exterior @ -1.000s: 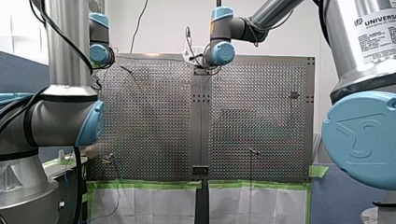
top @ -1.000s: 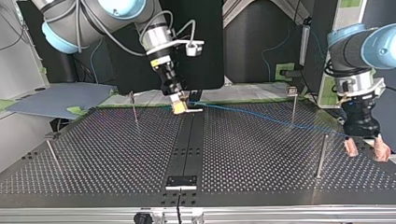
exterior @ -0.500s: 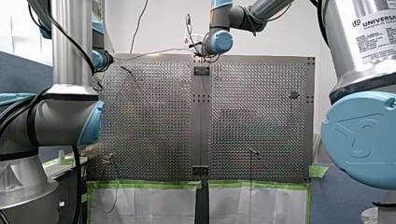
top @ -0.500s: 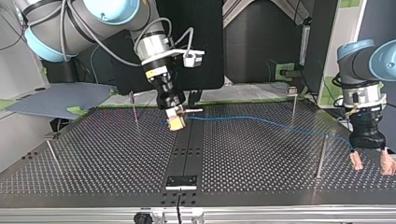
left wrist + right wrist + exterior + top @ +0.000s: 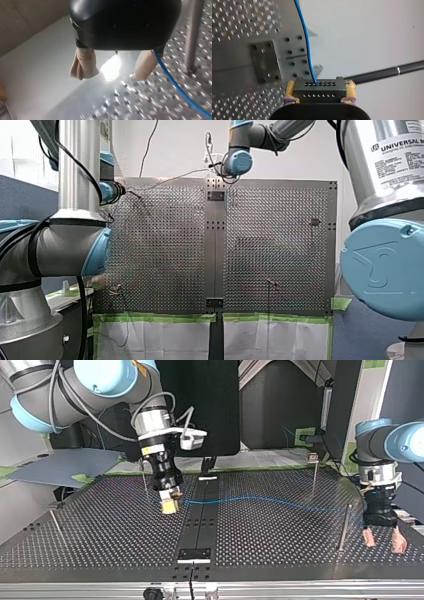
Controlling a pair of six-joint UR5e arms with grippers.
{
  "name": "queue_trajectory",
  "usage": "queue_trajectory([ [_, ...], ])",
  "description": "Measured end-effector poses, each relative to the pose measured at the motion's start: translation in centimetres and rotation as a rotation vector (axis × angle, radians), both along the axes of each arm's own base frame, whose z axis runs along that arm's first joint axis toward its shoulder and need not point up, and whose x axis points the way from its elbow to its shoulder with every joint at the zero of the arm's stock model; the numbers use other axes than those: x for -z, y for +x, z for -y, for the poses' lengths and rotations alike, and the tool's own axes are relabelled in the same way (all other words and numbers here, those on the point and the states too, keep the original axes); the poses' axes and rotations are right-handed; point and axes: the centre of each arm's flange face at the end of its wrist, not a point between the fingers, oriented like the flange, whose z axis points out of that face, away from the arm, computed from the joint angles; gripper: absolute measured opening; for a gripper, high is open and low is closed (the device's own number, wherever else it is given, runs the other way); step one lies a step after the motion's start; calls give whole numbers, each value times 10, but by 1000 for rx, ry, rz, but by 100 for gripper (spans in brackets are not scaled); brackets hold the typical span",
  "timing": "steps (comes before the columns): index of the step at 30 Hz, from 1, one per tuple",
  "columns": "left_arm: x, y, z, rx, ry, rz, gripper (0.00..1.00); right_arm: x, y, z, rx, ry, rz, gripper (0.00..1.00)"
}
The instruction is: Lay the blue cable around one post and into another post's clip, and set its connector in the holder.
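Observation:
In the top view my right gripper (image 5: 170, 505) hangs over the perforated table left of the centre strip, shut on the black connector (image 5: 171, 502). The right wrist view shows that connector (image 5: 319, 90) clamped between yellow pads (image 5: 290, 91), with the blue cable (image 5: 305, 42) leaving its face. The blue cable (image 5: 270, 501) runs across to the top view's right, toward my left gripper (image 5: 383, 540). That gripper stands open with beige pads (image 5: 369, 537), nothing between them. In the left wrist view the cable (image 5: 175, 86) passes beside one finger of my left gripper (image 5: 113, 68), near a post (image 5: 193, 37).
Thin posts stand at the top view's right (image 5: 345, 527), far right (image 5: 314, 472), far left (image 5: 143, 476) and near left (image 5: 55, 525). A dark plate (image 5: 195, 554) sits on the centre strip near the front edge, and a small bracket (image 5: 207, 478) at its far end.
My right gripper has carried the connector toward the top view's left and nearer its front edge, and the cable trails after it. My left gripper has sunk lower, still open.

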Motion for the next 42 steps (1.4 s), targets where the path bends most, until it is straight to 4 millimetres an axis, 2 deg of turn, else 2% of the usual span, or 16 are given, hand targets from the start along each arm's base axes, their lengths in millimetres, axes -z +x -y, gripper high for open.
queue_trajectory([
  [6,19,9,-3,-11,6,-37,100,6,-11,16,60,15,-3,0],
  [13,31,8,1,-17,19,-66,100,42,-20,39,139,92,-72,0],
  [21,53,0,7,-10,2,-97,100,83,-41,46,234,188,-139,0],
  [30,56,-2,15,7,-11,-105,100,115,-64,54,327,234,-74,0],
  [42,57,-2,24,27,-24,-108,100,155,-105,73,450,279,43,0],
])
